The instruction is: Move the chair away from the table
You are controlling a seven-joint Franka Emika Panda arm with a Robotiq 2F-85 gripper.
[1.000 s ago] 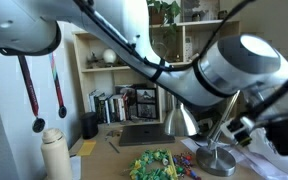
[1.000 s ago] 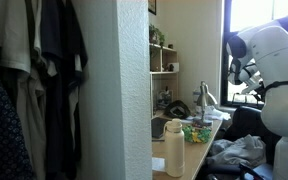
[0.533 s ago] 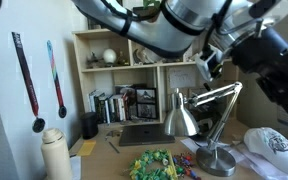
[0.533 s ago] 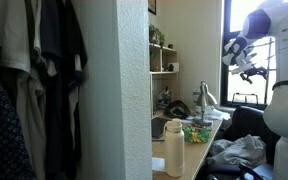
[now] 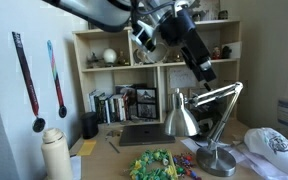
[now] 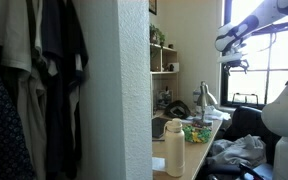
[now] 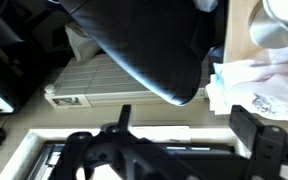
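The worktop [image 5: 102, 142] is pretty loaded up, and the chair [image 7: 144, 45] is the big black thing parked just beside the worktop's edge in the wrist view, basically not pulled out at all. What changed: a second ago the arm [image 5: 104, 8] was lower, off to the side of the worktop, filling an exterior view, and now it's swung way up above it. My read is it's just getting into position over the chair, so none of the actual job is done yet. The claw [image 7: 189, 135] is spread wide, with nothing in it and touching nothing, hanging well above the chair. The lamp [image 5: 184, 120] on the worktop looks undisturbed.
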